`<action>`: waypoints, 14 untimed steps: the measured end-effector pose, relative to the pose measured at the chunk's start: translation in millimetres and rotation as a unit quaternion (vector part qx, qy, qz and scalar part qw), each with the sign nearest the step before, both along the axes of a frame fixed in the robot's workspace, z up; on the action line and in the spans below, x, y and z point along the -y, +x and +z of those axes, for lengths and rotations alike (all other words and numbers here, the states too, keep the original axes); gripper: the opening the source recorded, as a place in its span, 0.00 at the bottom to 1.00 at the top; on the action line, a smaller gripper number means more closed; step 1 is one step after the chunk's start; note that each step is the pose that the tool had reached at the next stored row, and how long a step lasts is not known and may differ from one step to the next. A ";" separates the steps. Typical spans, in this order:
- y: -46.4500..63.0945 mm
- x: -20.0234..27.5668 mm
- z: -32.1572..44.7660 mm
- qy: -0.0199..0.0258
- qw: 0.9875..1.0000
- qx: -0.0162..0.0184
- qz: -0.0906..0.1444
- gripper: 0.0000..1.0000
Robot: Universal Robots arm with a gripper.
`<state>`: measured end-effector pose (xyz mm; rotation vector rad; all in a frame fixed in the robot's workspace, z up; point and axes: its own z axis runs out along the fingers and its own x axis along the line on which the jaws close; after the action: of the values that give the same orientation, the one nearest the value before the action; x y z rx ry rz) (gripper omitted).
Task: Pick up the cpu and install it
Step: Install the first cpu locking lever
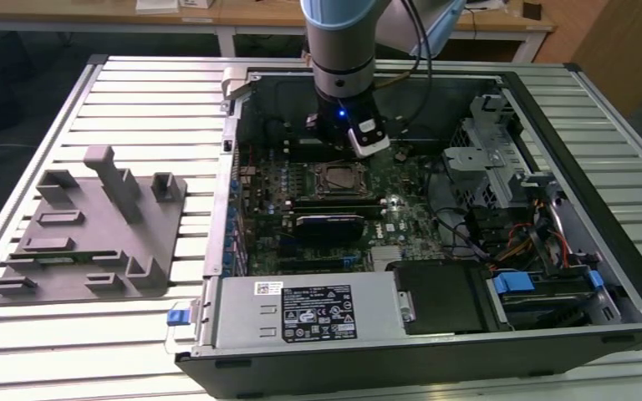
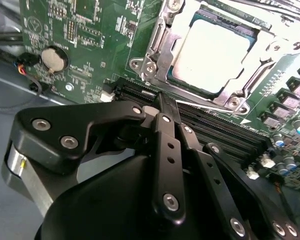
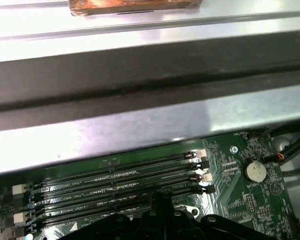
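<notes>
The black linkage gripper (image 2: 160, 101) is closed, with nothing held between its tips. It hovers over the black memory slots (image 2: 210, 127), just beside the socket. The cpu (image 2: 212, 50), a flat square chip with a bright silvery top and thin pale rim, lies inside the metal socket frame (image 2: 152, 47) on the green motherboard (image 2: 85, 30). Placement looks done, but I cannot tell whether the frame is latched.

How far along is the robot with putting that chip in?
The cpu already lies in the socket frame. The gripper hangs shut and empty beside it, over the memory slots. Whether the frame is latched, I cannot tell.
</notes>
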<state>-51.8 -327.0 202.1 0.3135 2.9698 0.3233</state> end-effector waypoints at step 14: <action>-14.4 -1.9 -1.6 0.000 1.000 0.003 -0.012 0.11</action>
<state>-66.3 -325.1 200.5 0.3480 2.9568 0.3208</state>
